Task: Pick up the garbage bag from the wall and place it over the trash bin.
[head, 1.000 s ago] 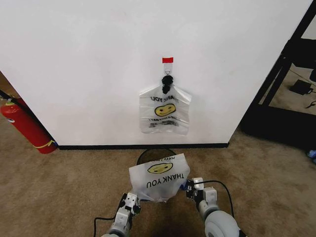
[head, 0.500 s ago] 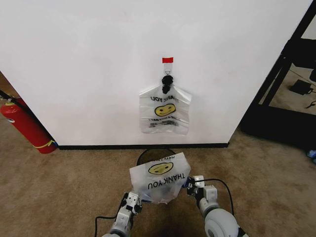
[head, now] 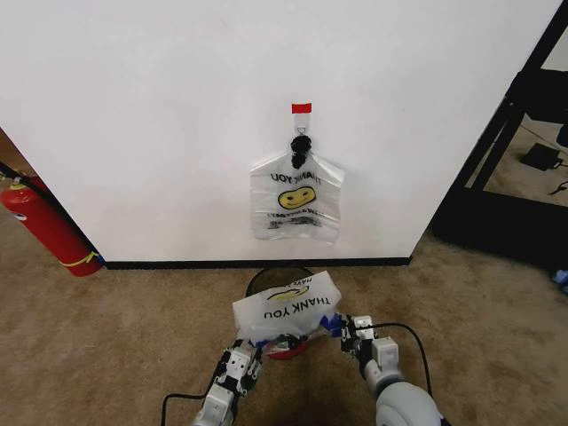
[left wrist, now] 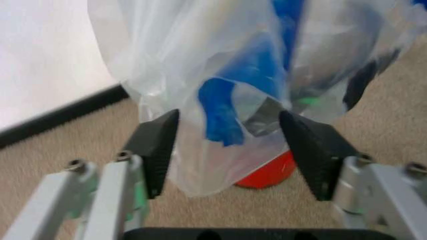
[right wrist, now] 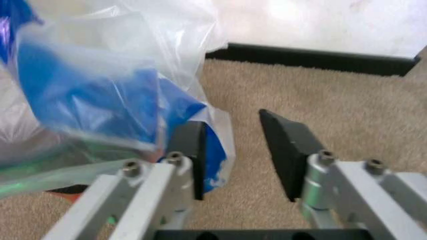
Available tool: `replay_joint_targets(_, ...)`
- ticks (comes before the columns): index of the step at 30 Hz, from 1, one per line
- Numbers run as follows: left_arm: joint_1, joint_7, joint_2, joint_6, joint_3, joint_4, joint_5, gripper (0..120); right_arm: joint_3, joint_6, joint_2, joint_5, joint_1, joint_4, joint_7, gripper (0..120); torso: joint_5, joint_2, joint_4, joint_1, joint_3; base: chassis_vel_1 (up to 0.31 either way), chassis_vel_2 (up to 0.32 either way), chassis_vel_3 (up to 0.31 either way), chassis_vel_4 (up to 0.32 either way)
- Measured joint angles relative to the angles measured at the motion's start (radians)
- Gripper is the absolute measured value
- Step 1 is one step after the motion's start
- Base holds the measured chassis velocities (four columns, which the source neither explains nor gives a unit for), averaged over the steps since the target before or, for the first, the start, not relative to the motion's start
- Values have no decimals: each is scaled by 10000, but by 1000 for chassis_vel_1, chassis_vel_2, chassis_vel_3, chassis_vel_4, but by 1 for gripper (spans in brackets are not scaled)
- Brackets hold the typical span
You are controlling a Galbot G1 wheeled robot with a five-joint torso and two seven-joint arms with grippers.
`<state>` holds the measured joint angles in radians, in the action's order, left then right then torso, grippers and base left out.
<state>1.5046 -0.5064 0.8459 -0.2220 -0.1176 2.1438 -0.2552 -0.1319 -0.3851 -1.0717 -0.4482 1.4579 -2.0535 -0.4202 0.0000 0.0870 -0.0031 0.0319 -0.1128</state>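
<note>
The garbage bag (head: 286, 311), thin and see-through with a yellow smiley face and black "THANK YOU" lettering, is spread across the top of the trash bin (head: 266, 277), covering most of the near part of its opening; the bin's dark round rim shows beyond the bag on the wall side, and a patch of its red base shows just under the bag's near edge. The bin stands on the carpet (head: 124, 337), close to the black baseboard of the white wall (head: 160, 106). The left gripper (head: 240, 358) is just at the near left corner of the bin; in the left wrist view its fingers (left wrist: 157, 150) stand apart with a fold of the bag (left wrist: 227, 100) hanging between them, and the red base of the bin (left wrist: 270, 172) shows below the plastic. The right gripper (head: 354, 330) is at the near right side of the bin; in the right wrist view its fingers (right wrist: 287, 150) are also apart, with the bag's edge (right wrist: 120, 90), showing blue marks, lying against the inner face of one finger while the other finger is clear over the carpet. On the wall above the bin a bunch of like bags (head: 295, 200), gathered by a black tie (head: 299, 151), hangs from a hook under a red tape strip (head: 302, 107). A red fire extinguisher (head: 44, 226) leans against the wall, well apart from the bin.
</note>
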Motion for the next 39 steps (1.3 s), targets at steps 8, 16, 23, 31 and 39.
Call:
replay_joint_targets(8, 391, 172, -642, 6, 295, 1122, 56, 95, -355, -20, 534, 203, 604, -826, 0, 63, 0, 0, -1, 0, -1, 0, 0, 0, 0)
replay_joint_targets(16, 1200, 353, -756, 229, 558, 1584, 533, 100, -476, 135, 728, 688, 1175, -1211, 99, 91, 0, 0, 1, 0, -1, 0, 0, 0, 0)
replay_joint_targets(23, 1681, 375, -890, 402, 1030, 2132, 721, 100, -745, 336, 1187, 916, 1829, -1785, 242, 100, 0, 0, 0, 0, -1, 0, 0, 0, 0)
replay_joint_targets(31, 1773, 399, -1101, 407, 1305, 2650, 675, 100, -1159, 732, 1432, 1376, 2634, -2338, 639, 100, 0, 0, 0, 0, -1, 0, 0, 0, 0)
replay_joint_targets(39, 458, 420, -1331, -20, 2063, 3070, -1614, 100, -1766, 1824, 1074, 1490, 3187, -2518, 1020, 100, -2, 0, 1, 0, -1, 0, 0, 0, 0)
